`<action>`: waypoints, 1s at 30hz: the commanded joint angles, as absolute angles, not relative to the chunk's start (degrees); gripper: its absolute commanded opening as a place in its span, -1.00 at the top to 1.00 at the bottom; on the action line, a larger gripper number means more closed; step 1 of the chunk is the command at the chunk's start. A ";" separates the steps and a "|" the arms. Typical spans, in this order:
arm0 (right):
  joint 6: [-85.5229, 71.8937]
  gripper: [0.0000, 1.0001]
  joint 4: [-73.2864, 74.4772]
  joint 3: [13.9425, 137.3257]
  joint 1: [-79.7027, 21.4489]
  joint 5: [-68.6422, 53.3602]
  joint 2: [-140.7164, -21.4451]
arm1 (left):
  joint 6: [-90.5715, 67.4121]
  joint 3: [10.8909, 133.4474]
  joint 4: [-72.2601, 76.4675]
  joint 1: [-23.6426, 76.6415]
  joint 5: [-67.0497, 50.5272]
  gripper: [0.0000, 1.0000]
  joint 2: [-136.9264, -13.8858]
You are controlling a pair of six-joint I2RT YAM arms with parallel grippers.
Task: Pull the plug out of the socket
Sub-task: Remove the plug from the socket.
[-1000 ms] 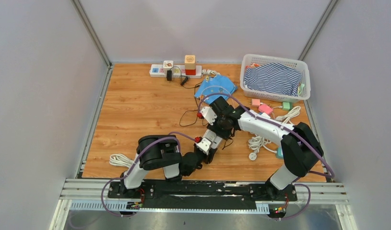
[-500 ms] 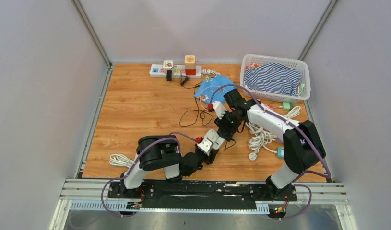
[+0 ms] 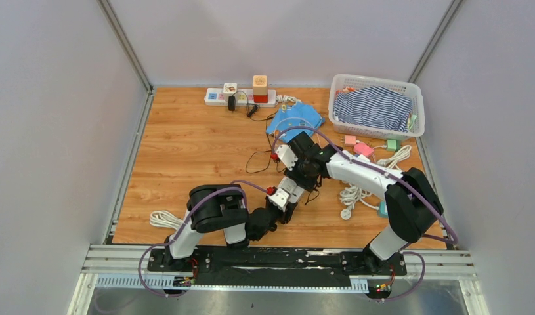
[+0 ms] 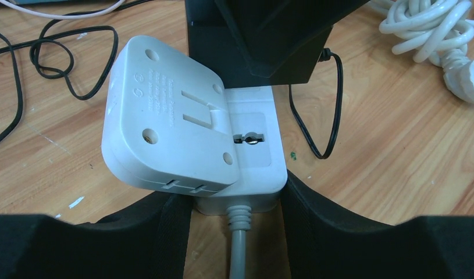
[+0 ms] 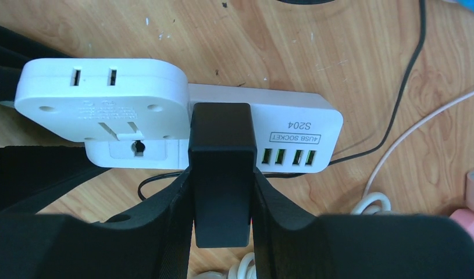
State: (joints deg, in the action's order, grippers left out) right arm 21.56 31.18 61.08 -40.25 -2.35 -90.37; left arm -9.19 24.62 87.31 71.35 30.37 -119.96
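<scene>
View from above of a wooden table (image 3: 186,151) with two robot arms mounted at its near edge; both reach toward the middle, slightly right of centre, where their grippers meet.

The left gripper (image 4: 234,192) is clenched on a white socket strip (image 4: 255,163), one finger on each long side, at the end where the strip's grey cable (image 4: 237,244) comes out. The strip lies flat on the wood; a row of green USB ports (image 5: 287,157) shows on its top. A white plate (image 4: 164,133) with two slots lies over part of the strip.

The right gripper (image 5: 221,186) grasps a black plug (image 5: 220,139), pinching it from both sides; the plug sits against the strip beside the white plate, and whether its pins are seated cannot be told; a thin black cord (image 4: 333,110) loops on the wood just beside it.

Along the far edge lies a second white power strip (image 3: 241,97) with an orange-and-red block (image 3: 260,87) standing on it; a blue cloth (image 3: 296,118) lies near it; at the far right corner a white basket (image 3: 376,79) holds a striped cloth (image 3: 373,108). A coiled white cable (image 3: 356,193) lies near the right edge; another white coil (image 3: 163,218) lies near the near left corner.
</scene>
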 commanded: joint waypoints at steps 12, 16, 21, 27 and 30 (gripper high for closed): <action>25.73 1.00 40.37 63.69 -30.29 -23.02 -89.58 | -9.05 23.29 87.29 71.19 32.86 1.00 -121.38; 26.04 1.00 41.29 63.92 -28.56 -26.11 -89.83 | -9.01 23.20 87.35 71.19 32.69 1.00 -121.29; 24.44 1.00 36.94 62.08 -30.40 -12.10 -89.14 | -9.14 23.13 87.33 71.19 32.55 1.00 -121.18; 24.49 1.00 29.89 59.63 -38.02 8.62 -89.24 | -9.05 23.12 87.31 71.19 32.65 1.00 -121.20; 24.78 1.00 28.27 59.21 -40.21 14.10 -89.97 | -9.05 23.20 87.30 71.19 32.76 1.00 -121.25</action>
